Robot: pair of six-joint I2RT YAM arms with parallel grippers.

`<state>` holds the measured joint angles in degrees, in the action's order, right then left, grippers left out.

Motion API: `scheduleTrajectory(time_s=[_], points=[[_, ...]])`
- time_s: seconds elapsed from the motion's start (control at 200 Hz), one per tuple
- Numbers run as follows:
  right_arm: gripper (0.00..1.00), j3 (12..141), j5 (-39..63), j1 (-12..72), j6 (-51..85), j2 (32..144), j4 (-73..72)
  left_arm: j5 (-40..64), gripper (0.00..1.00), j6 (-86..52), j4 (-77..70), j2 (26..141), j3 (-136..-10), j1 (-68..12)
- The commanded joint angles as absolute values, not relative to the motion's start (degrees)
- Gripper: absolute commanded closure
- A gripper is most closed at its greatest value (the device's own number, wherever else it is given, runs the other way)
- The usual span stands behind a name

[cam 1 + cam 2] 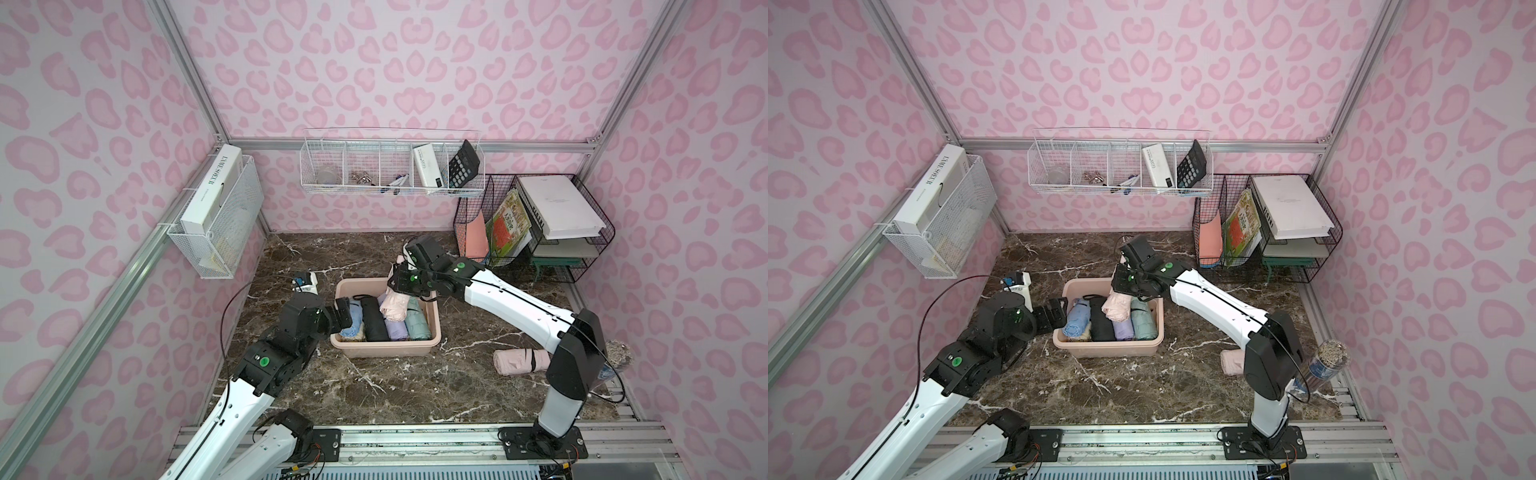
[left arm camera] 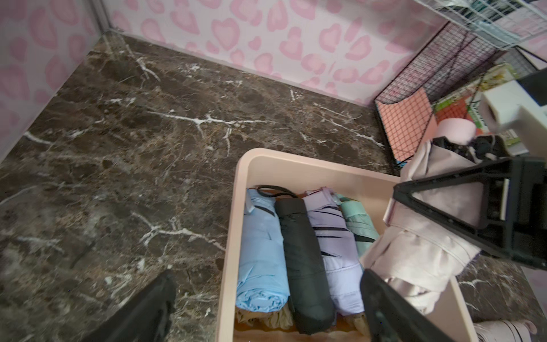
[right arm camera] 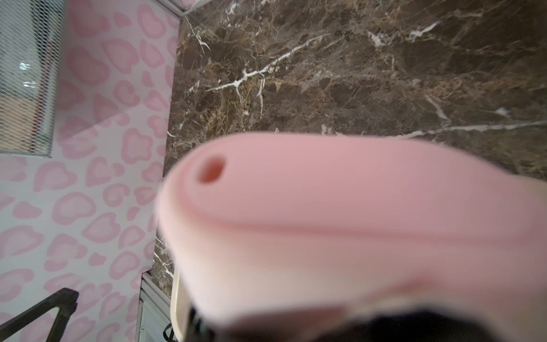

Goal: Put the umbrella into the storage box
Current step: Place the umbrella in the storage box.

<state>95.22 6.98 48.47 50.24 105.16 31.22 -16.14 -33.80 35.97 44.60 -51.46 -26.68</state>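
right gripper [image 1: 400,286] is pinching the pink umbrella [image 1: 392,305], tilting over the storage box [image 1: 384,352]; laying it flat before releasing is looking wisest. left gripper [image 1: 347,318] is hovering spread wide.

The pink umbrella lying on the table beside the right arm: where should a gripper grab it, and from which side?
Probably around the middle of the umbrella, coming straight down from above, jaws either side of the roll. It lies flat on the table, a long roll narrow across, and the right arm hides one end.

A lab robot booth: aluminium frame [image 1: 266,144], pink printed panels [image 1: 374,62], marble tabletop [image 1: 395,395].
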Motion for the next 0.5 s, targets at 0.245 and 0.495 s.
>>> scheduleTrajectory(time_s=[0.245, 0.495], points=[[0.6, 102.5, 13.9, 54.0, 48.4, 115.7, 32.0, -16.4, 0.04, -39.6, 43.4, 44.1, -53.3, -26.1], [0.3, 101.4, 12.6, 55.1, 48.5, 116.4, 31.4, -16.4, 0.04, -38.6, 43.3, 45.0, -54.0, -26.1]])
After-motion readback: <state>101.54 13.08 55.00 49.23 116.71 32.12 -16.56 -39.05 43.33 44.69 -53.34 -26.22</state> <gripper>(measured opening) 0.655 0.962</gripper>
